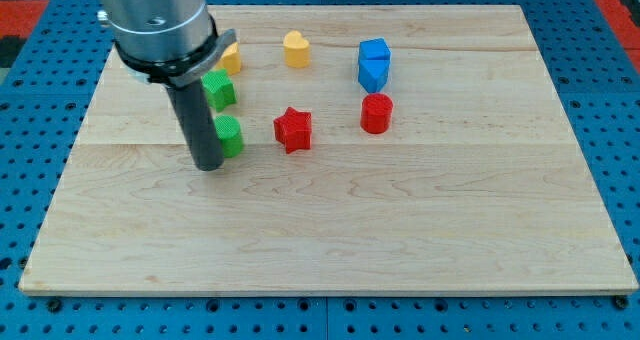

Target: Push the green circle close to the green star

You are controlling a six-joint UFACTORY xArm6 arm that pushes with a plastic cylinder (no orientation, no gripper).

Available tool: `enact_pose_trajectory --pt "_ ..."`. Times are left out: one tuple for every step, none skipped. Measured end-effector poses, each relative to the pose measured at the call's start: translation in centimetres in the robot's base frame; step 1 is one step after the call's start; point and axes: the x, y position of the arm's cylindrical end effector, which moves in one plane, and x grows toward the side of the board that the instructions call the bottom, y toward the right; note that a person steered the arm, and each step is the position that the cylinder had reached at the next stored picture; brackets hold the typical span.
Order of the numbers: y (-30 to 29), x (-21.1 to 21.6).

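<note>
The green circle (pixel 231 137) lies at the view's left of the board, partly hidden by my rod. The green star (pixel 220 88) sits just above it, also partly hidden by the rod. A small gap separates the two. My tip (pixel 209 166) rests on the board at the circle's lower left, touching or nearly touching its left side.
A red star (pixel 293 129) lies to the right of the green circle and a red cylinder (pixel 376 113) further right. A yellow block (pixel 232 56) and a yellow heart (pixel 295 48) sit near the top. Two blue blocks (pixel 373 65) stand at the upper right.
</note>
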Motion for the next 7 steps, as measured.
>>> enact_pose_trajectory --pt "0.1 -1.5" --pt "-0.1 -2.8" --pt "-0.1 -3.5" --pt "-0.6 -0.6" --pt "-0.6 1.6" --pt "-0.6 2.6" --pt "-0.6 2.6"
